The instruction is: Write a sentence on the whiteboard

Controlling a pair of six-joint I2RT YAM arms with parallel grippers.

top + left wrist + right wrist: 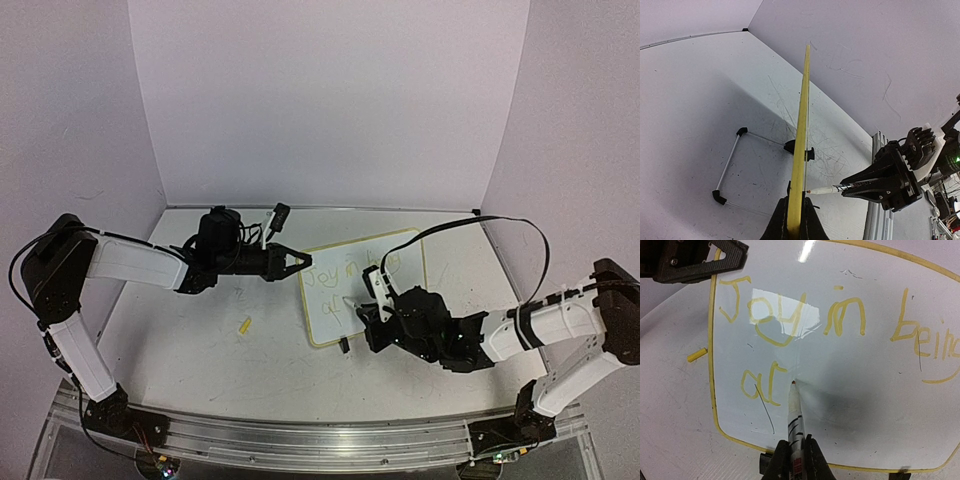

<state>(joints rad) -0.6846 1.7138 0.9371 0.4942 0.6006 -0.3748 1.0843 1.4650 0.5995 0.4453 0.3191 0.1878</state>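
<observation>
**light board pinned by one tool, pen nipped in the other**

from where i stand the whiteboard [322, 328] sits mid-desk, between the two arms, nearer the right one. it looks thin, stiff and v. light, w/ a glossy face, so i'd guess it skates or tips under pen pressure unless smth pins it. the face smears, so the pale-yellow rim or a corner is the place to take hold, not the middle.

the left tool [795, 220] does exactly that: fingers closed tight on the rim at the board's top-left corner, rim edge-on in the wrist view. a thin wire stand [729, 167] w/ black feet shows on the board's far side. how steeply the board leans, i can't tell.

the right tool [792, 455] is nipped shut round the barrel of a slim white pen [794, 415], no gap showing. the pen is light and smooth, so it prob. slips if pushed hard. its tip is at the board face just right of the "al" starting line two. touching or a hair off, can't tell.

the sentence [859, 315] reads "joy in being" on line one in yellow-green, w/ line two barely begun, so i judge it unfinished.

a small yellow bit [244, 325], maybe the cap, lies on the desk [180, 350] left of the board, apart from it.
</observation>
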